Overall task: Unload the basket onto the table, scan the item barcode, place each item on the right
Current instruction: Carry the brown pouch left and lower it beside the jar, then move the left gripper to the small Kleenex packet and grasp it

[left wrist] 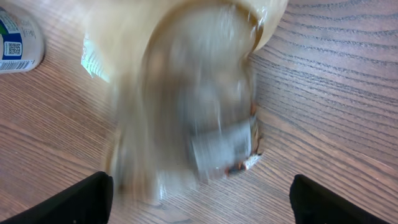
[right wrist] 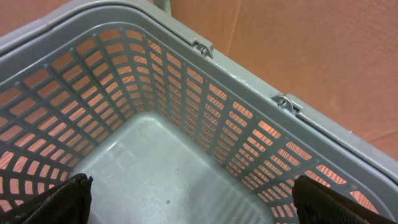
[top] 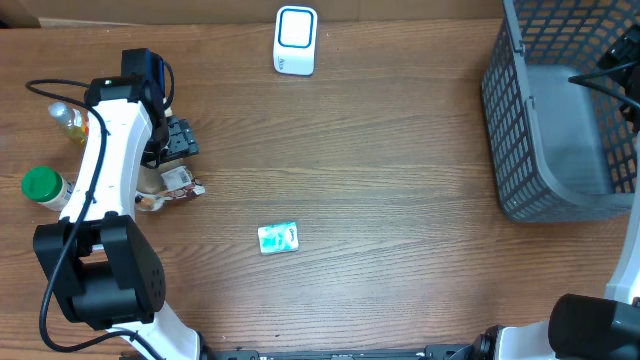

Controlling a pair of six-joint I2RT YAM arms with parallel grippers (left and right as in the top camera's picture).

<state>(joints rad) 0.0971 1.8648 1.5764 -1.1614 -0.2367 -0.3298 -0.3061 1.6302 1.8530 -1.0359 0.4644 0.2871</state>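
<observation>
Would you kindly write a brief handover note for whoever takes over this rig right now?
Grippers: the left gripper has its fingers wide apart over a blurred tan item at the left of the table; the item looks loose. The right gripper is open and empty above the grey basket.
Things: the scanner stands at the overhead view's top edge; a green packet lies mid-table.
Done: nothing is at the scanner.
Left: grasp an item and show its barcode to the scanner.
</observation>
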